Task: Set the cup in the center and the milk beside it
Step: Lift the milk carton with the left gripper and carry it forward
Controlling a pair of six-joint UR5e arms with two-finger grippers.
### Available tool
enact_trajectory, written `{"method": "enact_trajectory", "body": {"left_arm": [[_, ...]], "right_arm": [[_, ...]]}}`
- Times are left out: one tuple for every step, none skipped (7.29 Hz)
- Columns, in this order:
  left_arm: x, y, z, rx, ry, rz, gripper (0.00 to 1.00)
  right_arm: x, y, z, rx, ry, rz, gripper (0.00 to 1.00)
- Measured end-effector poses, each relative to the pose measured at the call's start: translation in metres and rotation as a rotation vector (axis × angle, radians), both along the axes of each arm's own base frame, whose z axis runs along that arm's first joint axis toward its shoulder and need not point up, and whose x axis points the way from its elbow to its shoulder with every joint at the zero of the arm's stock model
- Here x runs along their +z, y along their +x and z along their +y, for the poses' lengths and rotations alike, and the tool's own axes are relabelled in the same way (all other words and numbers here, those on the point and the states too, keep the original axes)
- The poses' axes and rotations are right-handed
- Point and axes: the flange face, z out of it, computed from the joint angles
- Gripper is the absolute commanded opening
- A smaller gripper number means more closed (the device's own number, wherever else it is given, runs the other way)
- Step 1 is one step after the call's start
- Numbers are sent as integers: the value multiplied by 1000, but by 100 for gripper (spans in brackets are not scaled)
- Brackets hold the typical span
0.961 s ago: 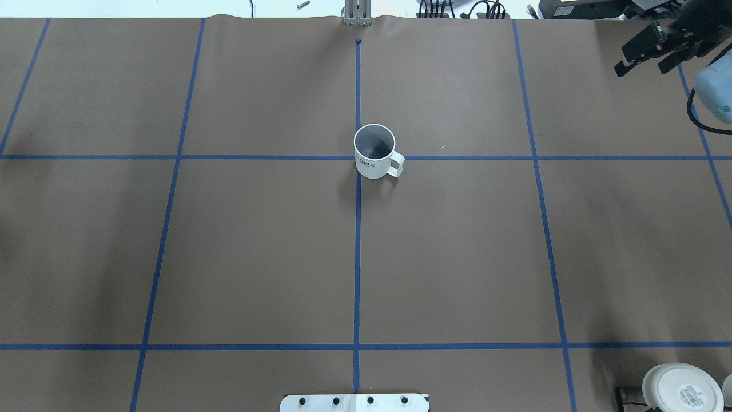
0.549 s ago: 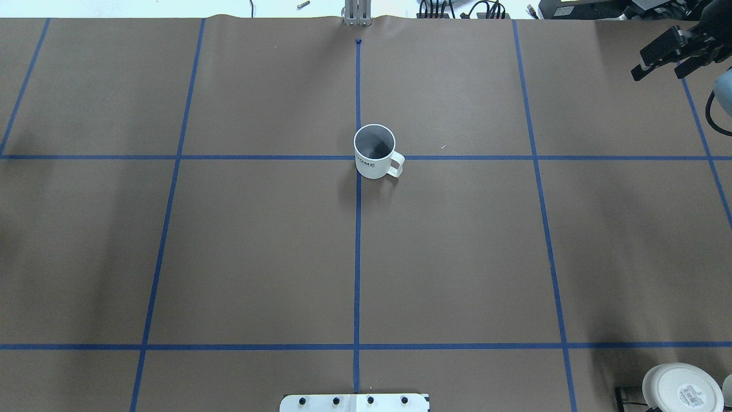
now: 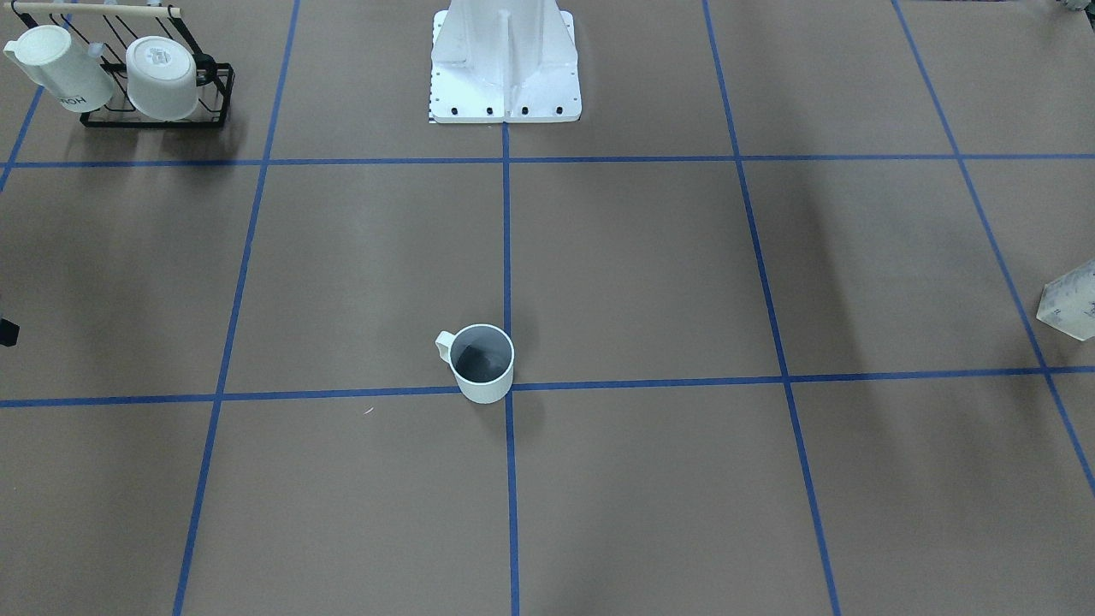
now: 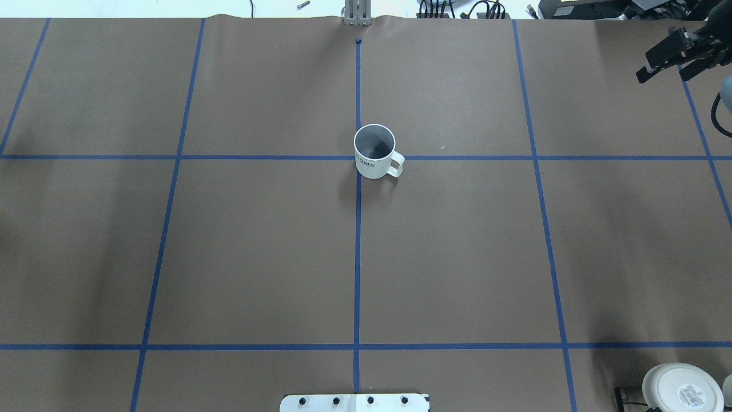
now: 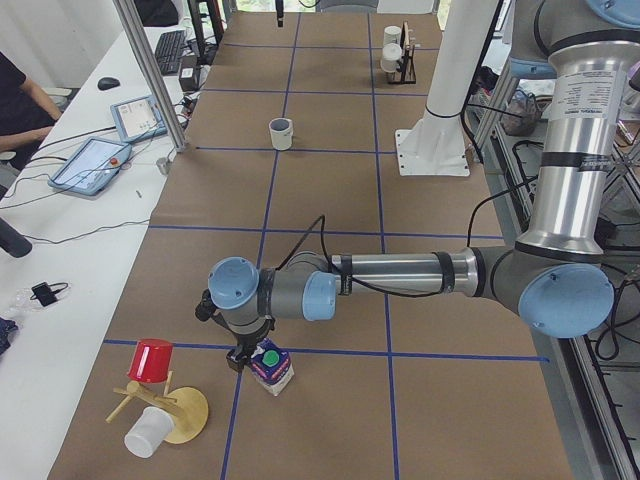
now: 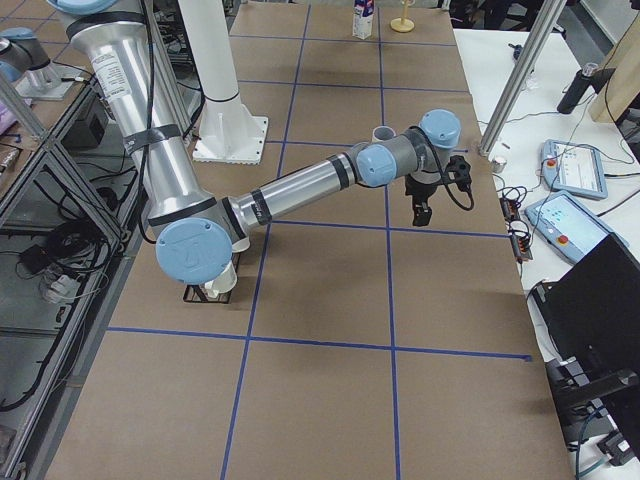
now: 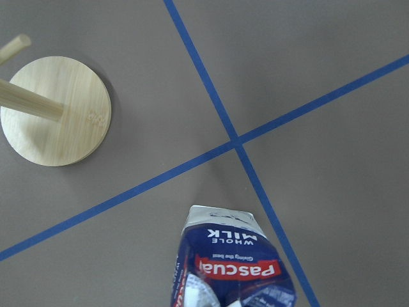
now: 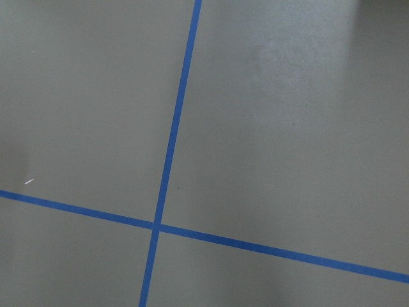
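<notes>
Overhead exterior: R hand spread, empty; L hand at milk, can't tell grip.

Brown table (blue tape grid)

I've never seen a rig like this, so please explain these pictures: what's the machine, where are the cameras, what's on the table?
It's a robot with two jointed arms, each ending in a two-finger gripper. Cameras look from above, from across the table, from each end and from each wrist. On the brown table, a white mug stands in the middle. The right gripper hangs open and empty over the far right corner. The left gripper is at a tilted milk carton beside a wooden cup stand; whether it grips the carton, I cannot tell.
</notes>
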Motion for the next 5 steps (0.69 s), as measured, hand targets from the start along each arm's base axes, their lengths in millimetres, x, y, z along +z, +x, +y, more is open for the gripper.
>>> {"method": "enact_trajectory", "body": {"left_arm": [[3, 5, 0, 6, -2, 0, 98], [6, 7, 1, 9, -4, -1, 98], [8, 7, 1, 11, -6, -1, 98], [11, 7, 3, 12, -11, -2, 98], [17, 7, 4, 13, -17, -2, 98]], "right_arm": [[0, 0, 1, 0, 1, 0, 100], [0, 1, 3, 0, 2, -1, 100], [-1, 1, 4, 1, 3, -1, 100], [-1, 1, 4, 0, 3, -1, 100], [-1, 0, 4, 0, 2, -1, 100]]}}
